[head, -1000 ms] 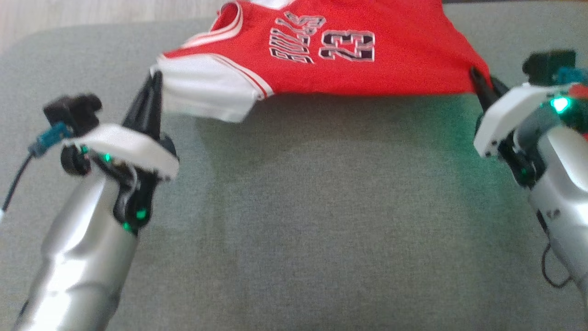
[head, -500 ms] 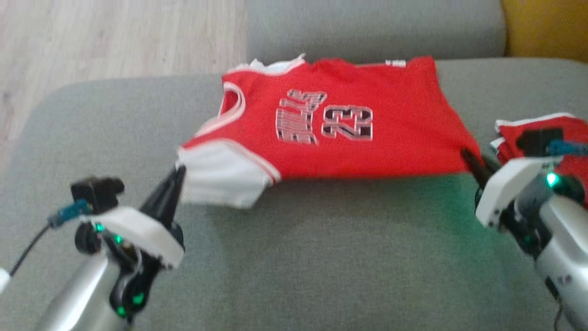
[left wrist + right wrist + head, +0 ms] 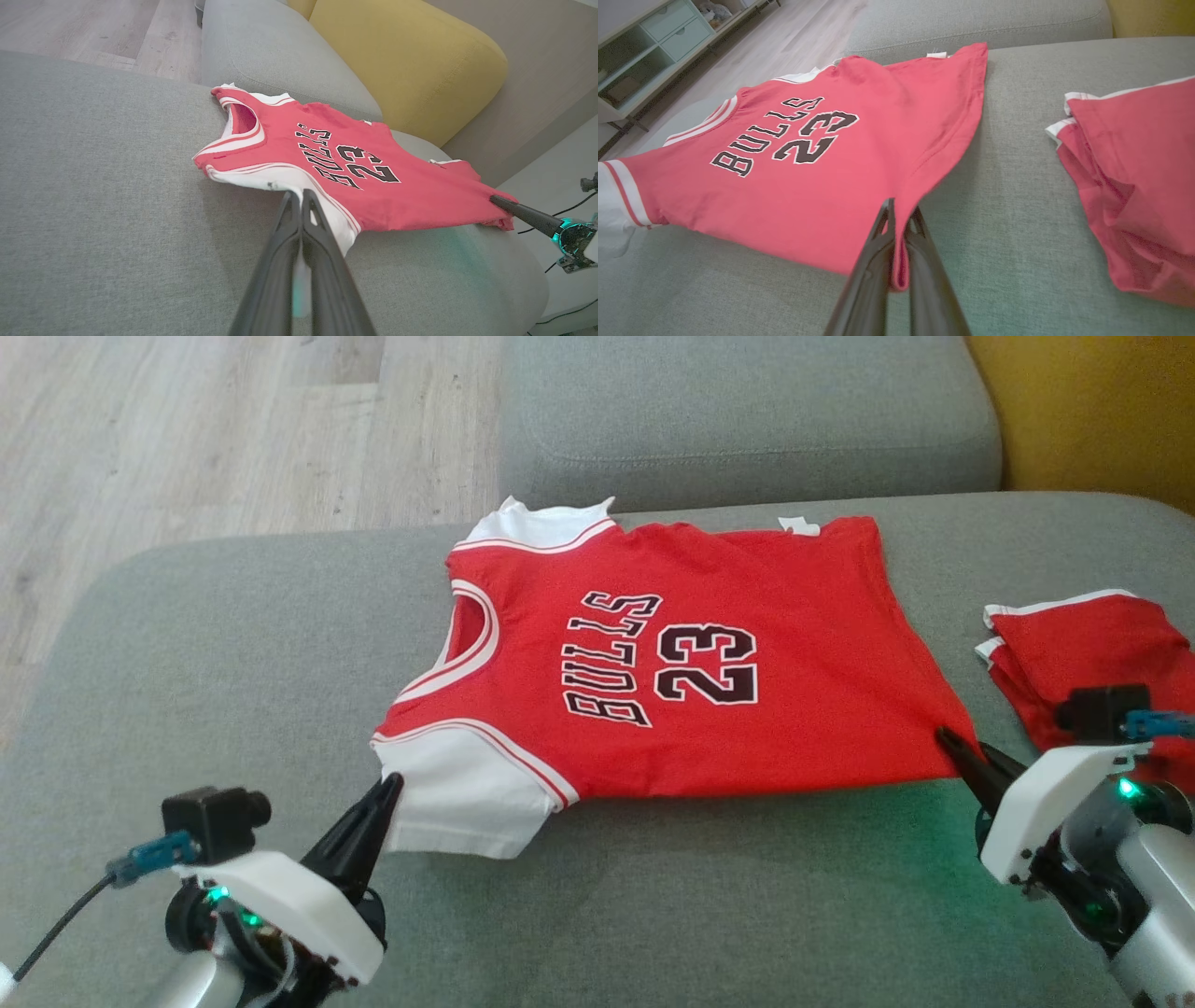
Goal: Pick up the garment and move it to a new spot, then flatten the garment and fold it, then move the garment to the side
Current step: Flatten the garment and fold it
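Garment (image 3: 672, 663): red jersey with white sleeves and the number 23, lying face up on the grey sofa seat (image 3: 233, 644). In the head view it sits at centre toward 12 o'clock, with the neck toward 9 o'clock and the hem toward 3 o'clock.

Left claw (image 3: 390, 784), at 7 o'clock: fingers closed, pinching the near corner of the white sleeve. The left wrist view shows white cloth caught between them.

Right claw (image 3: 948, 739), at 4 o'clock: fingers closed on the near hem corner. The right wrist view shows a red fold nipped between them.

Folded red pile (image 3: 1083, 653), at 3 o'clock: apart from the hem, with bare seat between.

Progress (judgement):
- Pick-up and move to a new spot look done, since the jersey lies on open seat.
- Flattening is nearly done. The body is smooth and the print is readable. The far sleeve at 12 o'clock is bunched, and both held corners look slightly raised.
- No fold has been made yet.
- The final move to the side has not started.

Both corners need releasing or re-gripping before folding.
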Motion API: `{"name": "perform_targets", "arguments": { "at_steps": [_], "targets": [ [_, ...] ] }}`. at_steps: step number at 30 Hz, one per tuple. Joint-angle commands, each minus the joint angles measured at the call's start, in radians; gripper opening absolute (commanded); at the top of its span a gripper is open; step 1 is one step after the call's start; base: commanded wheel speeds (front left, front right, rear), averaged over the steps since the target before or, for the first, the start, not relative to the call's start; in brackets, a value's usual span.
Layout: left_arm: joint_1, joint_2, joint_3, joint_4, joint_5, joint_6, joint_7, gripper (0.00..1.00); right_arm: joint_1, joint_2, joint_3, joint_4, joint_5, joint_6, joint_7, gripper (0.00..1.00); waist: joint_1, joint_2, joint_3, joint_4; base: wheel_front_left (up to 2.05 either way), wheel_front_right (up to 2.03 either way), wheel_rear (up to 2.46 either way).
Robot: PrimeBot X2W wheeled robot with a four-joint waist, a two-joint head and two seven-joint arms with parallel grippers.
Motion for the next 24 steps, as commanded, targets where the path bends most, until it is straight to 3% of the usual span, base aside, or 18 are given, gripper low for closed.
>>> {"name": "perform_targets", "arguments": {
  "at_steps": [1, 15, 24],
  "targets": [
    [-0.052, 0.036, 0.045, -0.041, 0.007, 0.01, 0.003, 0.0, -0.007, -0.026, -0.018, -0.032, -0.012, -0.001, 0.003, 0.0, 0.0001, -0.0001, 0.005, -0.001, 0.0, 0.0, 0.0],
    [-0.145, 0.054, 0.056, -0.01, 0.038, 0.041, 0.033, 0.0, -0.004, 0.072, -0.156, -0.108, -0.117, -0.001, 0.069, 0.0, 0.0001, -0.0001, 0.105, -0.023, 0.0, 0.0, 0.0],
    [-0.317, 0.056, 0.052, 0.143, 0.064, 0.03, 0.085, 0.0, -0.099, 0.14, -0.211, -0.082, -0.174, -0.001, 0.141, 0.0, 0.0001, -0.0001, 0.169, -0.036, 0.0, 0.0, 0.0]
  ]
}}
